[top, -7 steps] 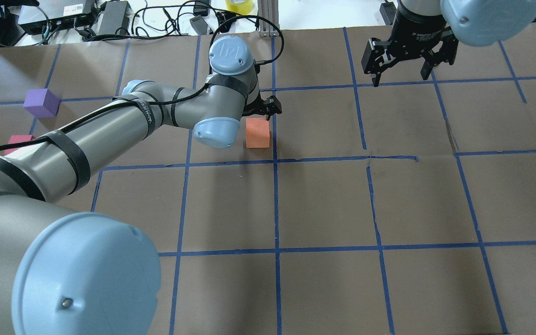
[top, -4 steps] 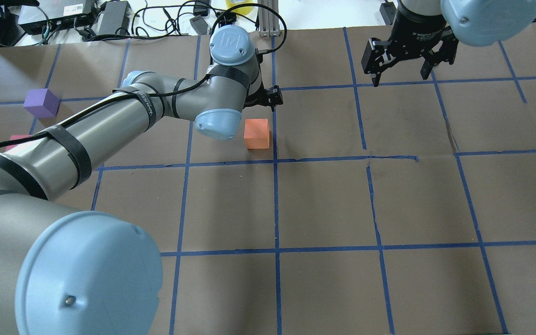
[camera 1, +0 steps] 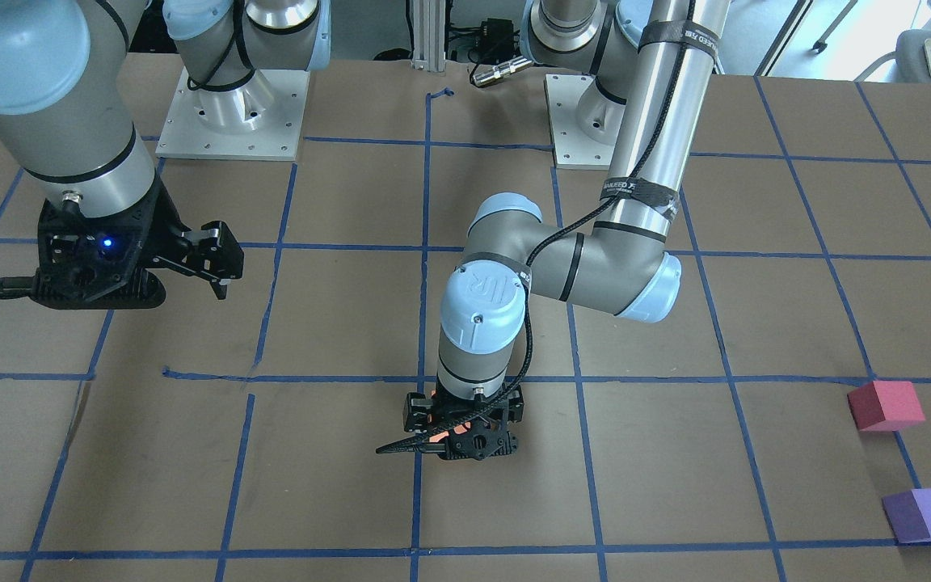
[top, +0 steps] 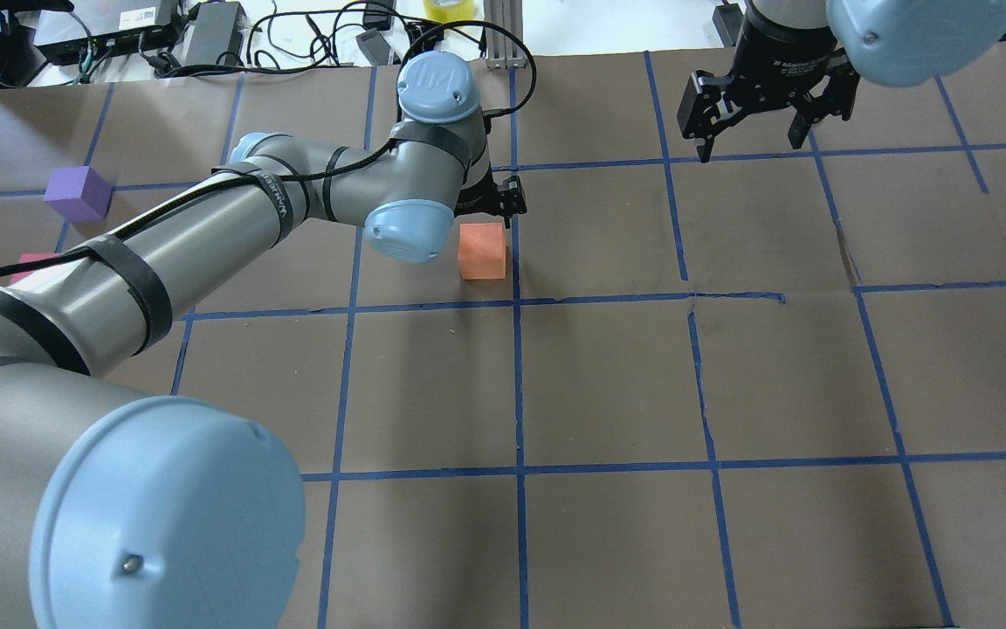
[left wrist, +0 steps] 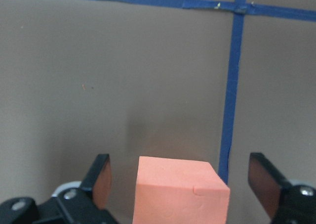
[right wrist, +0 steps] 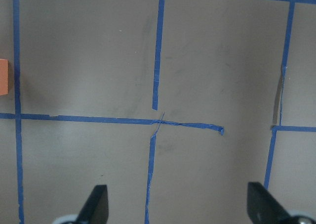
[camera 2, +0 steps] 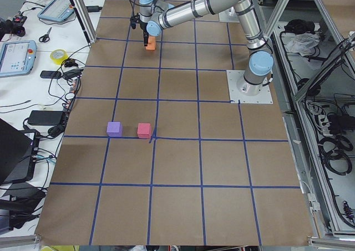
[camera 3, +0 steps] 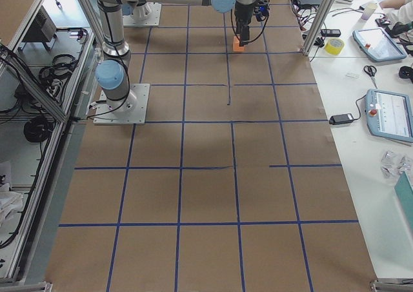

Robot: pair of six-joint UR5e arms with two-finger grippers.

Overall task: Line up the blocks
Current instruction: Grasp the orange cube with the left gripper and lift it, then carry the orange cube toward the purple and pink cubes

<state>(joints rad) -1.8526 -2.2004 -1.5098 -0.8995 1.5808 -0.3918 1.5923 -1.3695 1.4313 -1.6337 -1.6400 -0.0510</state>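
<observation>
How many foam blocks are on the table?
3: the orange block mid-table, between the left gripper's open fingers; red-pink block and purple block side by side toward the robot's left.

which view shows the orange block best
Left wrist view: the orange block fills the lower middle, close up, between the open fingers of the left gripper. Overhead shows it whole but small. Front view mostly hides it behind the gripper; side views show a speck; right wrist catches only an edge.
</observation>
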